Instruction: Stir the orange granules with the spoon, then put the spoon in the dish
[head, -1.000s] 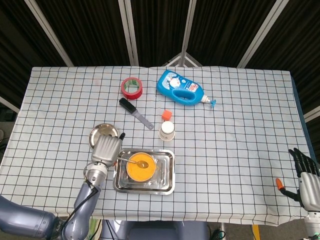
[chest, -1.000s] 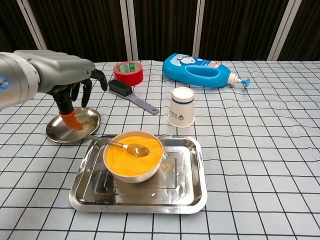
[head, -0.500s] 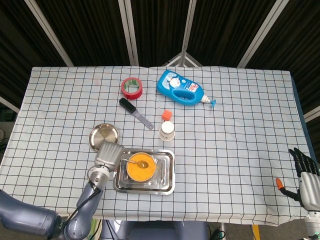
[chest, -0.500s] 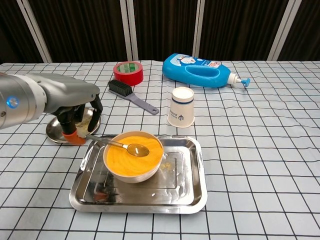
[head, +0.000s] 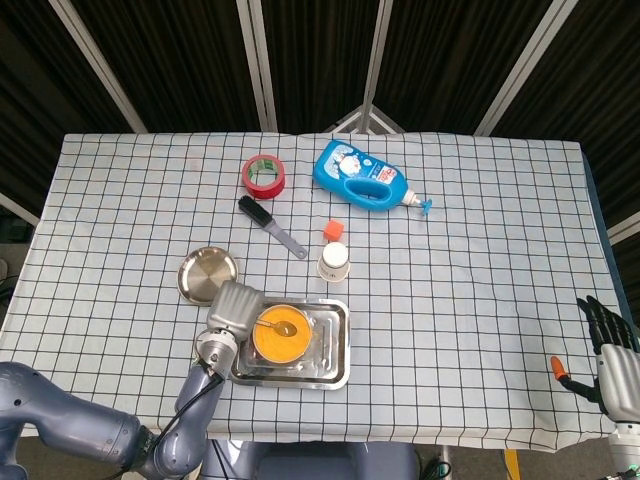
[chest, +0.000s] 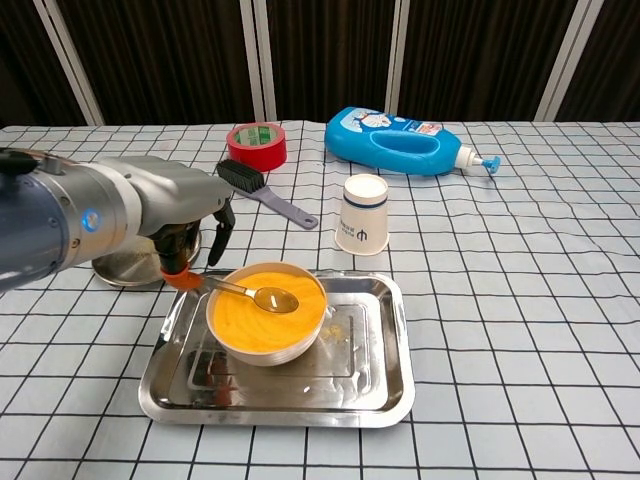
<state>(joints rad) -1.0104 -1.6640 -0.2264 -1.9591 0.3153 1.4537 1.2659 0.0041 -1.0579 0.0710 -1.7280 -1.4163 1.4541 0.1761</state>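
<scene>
A white bowl (chest: 262, 330) of orange granules (head: 279, 340) stands in the left part of a steel tray (chest: 392, 378). The spoon (chest: 252, 293) lies in it, scoop on the granules, handle pointing left over the rim. My left hand (chest: 188, 222) hangs at the tray's left edge with its fingers pointing down. Its orange thumb tip is at the end of the spoon handle, and nothing is clasped in it. The round steel dish (head: 205, 273) sits left of the tray, partly hidden behind that hand in the chest view. My right hand (head: 610, 352) rests off the table's near right corner, fingers apart and holding nothing.
A paper cup (chest: 362, 227) stands just behind the tray, with an orange cube (head: 333, 229) beyond it. A black brush (chest: 262, 191), a red tape roll (chest: 256, 145) and a blue bottle (chest: 400, 140) lie further back.
My left hand has moved right and down from over the dish to the tray's left edge, reaching the spoon handle. The spoon, bowl and right hand have not moved.
</scene>
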